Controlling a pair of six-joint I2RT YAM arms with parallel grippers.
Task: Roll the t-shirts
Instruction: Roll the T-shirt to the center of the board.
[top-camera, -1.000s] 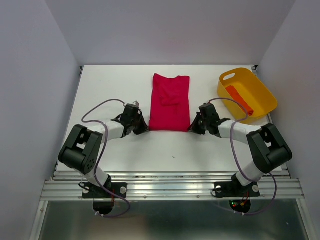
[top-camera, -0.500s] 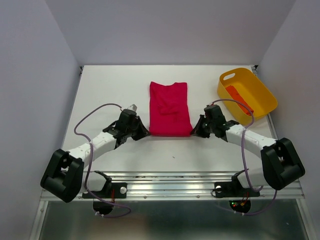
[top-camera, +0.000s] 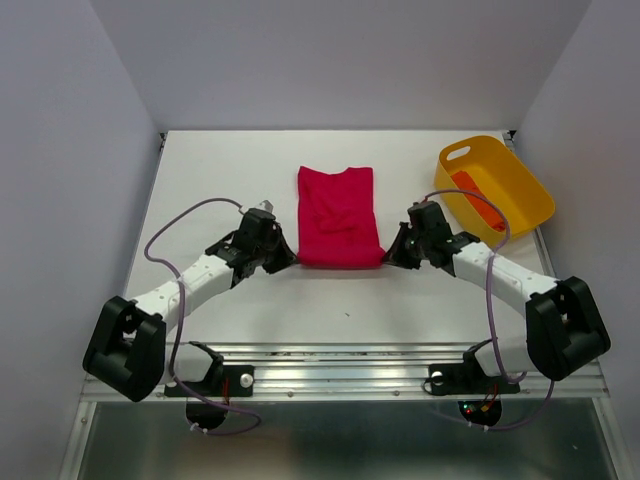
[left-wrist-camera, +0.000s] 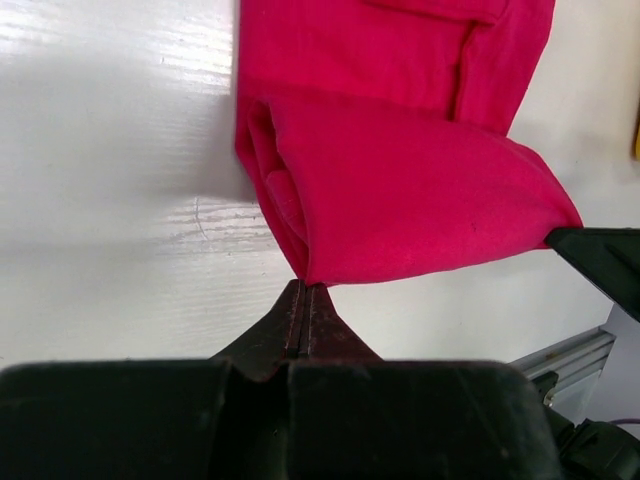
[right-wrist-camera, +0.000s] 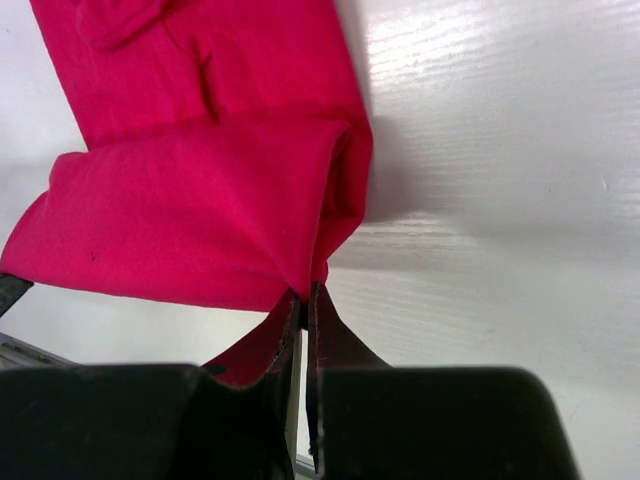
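Note:
A crimson t-shirt (top-camera: 338, 215) lies folded narrow in the middle of the white table (top-camera: 200, 180), its near end turned over into a loose roll (left-wrist-camera: 400, 190). My left gripper (top-camera: 285, 258) is shut on the roll's near left corner (left-wrist-camera: 305, 278). The right gripper (top-camera: 392, 256) pinches the near right corner (right-wrist-camera: 312, 283), jaws shut on the cloth. Both corners are lifted slightly off the table. An orange-red rolled t-shirt (top-camera: 478, 199) lies inside the yellow tub (top-camera: 520, 185) at the right.
The yellow tub with handles stands at the table's right edge, just beyond my right arm. Grey walls enclose the table on three sides. A metal rail (top-camera: 340, 375) runs along the near edge.
Both grippers drew the shirt's near end towards the arms, then carried it away over the shirt, forming a roll. The elbows moved back and outward; the shirt looks shorter.

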